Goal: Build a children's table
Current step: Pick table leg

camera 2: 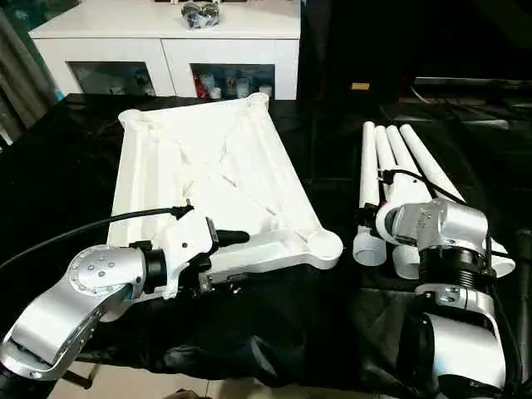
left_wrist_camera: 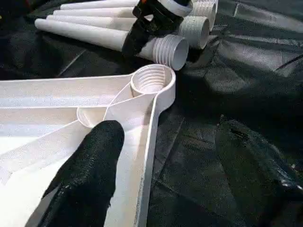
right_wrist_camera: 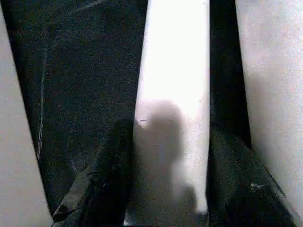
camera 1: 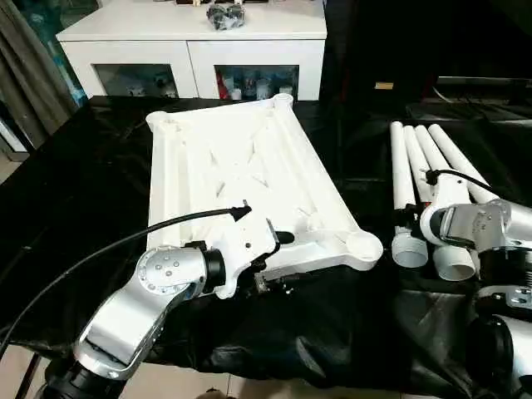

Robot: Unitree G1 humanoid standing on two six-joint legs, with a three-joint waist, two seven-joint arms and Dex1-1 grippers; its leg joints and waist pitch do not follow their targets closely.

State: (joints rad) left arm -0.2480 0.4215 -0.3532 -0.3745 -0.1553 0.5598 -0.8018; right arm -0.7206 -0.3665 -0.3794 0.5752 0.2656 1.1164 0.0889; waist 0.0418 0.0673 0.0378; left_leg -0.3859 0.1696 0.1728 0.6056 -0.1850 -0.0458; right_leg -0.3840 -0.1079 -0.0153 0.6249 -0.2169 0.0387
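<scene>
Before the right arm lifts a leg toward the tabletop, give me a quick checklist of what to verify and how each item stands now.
1. Tabletop lies ribbed side up on the black cloth: ok.
2. Near-right corner socket is empty, its threads showing: ok.
3. Right gripper has a finger on each side of one leg: ok. Whether the grip is firm: cannot tell.
4. Left gripper is steadying the tabletop: not ok; its fingers stand apart, one over the near rim and one over the cloth.
5. The other legs lie side by side, close against the gripped one, and could be dragged along: cannot tell.
</scene>
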